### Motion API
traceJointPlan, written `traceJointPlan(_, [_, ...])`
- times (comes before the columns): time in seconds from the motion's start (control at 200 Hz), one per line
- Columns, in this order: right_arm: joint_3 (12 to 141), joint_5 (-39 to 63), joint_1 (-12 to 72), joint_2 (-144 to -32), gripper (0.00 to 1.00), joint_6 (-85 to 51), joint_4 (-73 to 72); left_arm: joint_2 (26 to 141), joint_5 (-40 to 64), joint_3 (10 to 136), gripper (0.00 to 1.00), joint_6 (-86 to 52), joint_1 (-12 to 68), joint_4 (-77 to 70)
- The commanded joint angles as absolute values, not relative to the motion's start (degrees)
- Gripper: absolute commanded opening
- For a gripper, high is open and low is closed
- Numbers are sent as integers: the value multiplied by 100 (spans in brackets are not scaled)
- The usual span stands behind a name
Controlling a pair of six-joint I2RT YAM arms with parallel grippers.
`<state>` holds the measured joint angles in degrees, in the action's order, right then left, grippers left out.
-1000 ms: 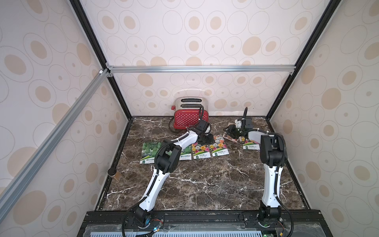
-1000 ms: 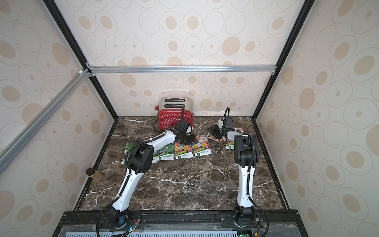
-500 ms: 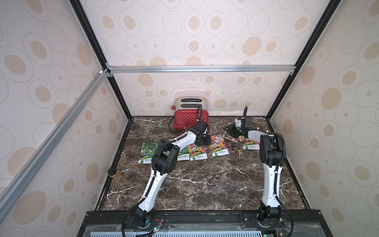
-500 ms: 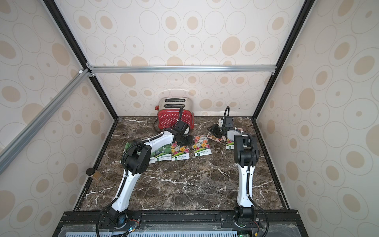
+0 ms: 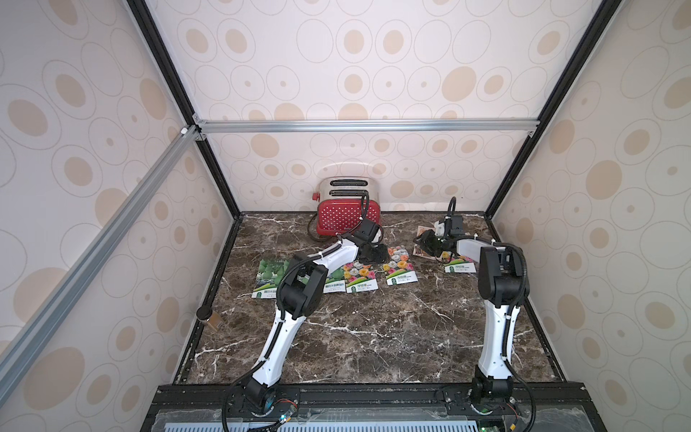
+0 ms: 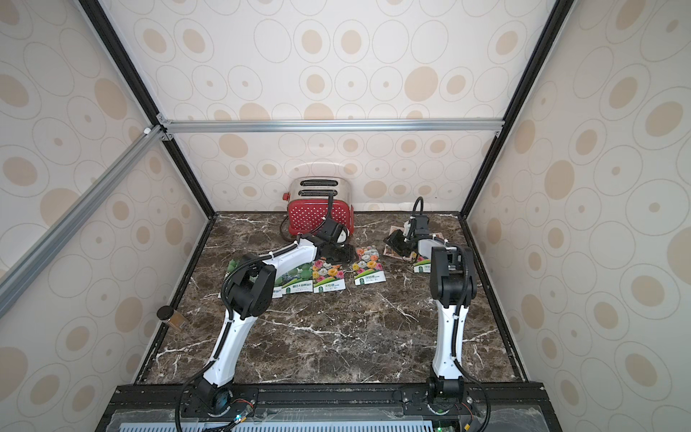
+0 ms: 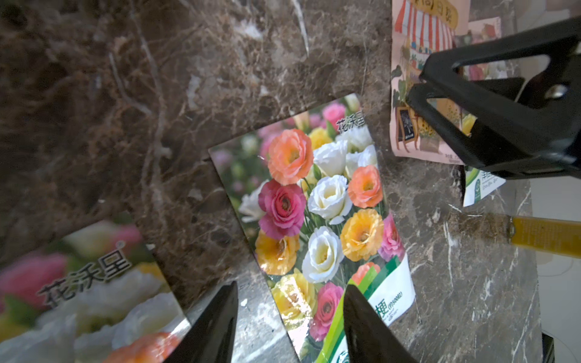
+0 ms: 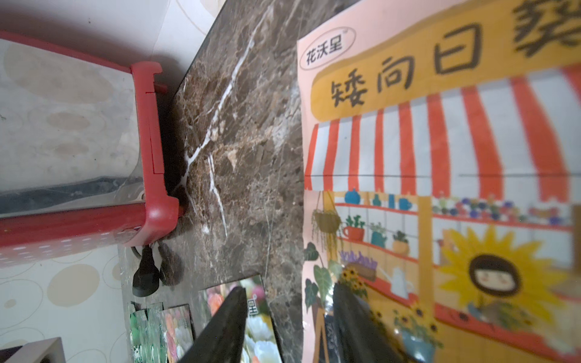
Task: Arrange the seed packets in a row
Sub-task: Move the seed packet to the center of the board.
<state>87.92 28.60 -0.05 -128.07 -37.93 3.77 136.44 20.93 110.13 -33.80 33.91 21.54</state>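
Flower packet [image 5: 359, 278] nudged toward green packets [image 5: 271, 276], left gripper [image 7: 290, 286] spread empty beside it, right gripper [image 8: 289, 286] spread astride awning packet [image 8: 440, 157]

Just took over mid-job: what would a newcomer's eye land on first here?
The red polka-dot toaster at the back wall grabs attention first. In front of it, colourful seed packets lie side by side on the dark marble table. Near the back right corner, the right gripper reaches over a striped-awning packet, fingers apart.
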Motion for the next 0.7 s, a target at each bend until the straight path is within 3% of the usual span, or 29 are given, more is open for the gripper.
traceJointPlan(0.0, [8562,2649,-69,-12688,48,-3701,810,13290,2175,11118,56,-3377,3423,2065])
traceJointPlan(0.696, [7665,3065,-79,-11968,48,-3464,81,13644,2320,11525,56,-3522,3750,1969])
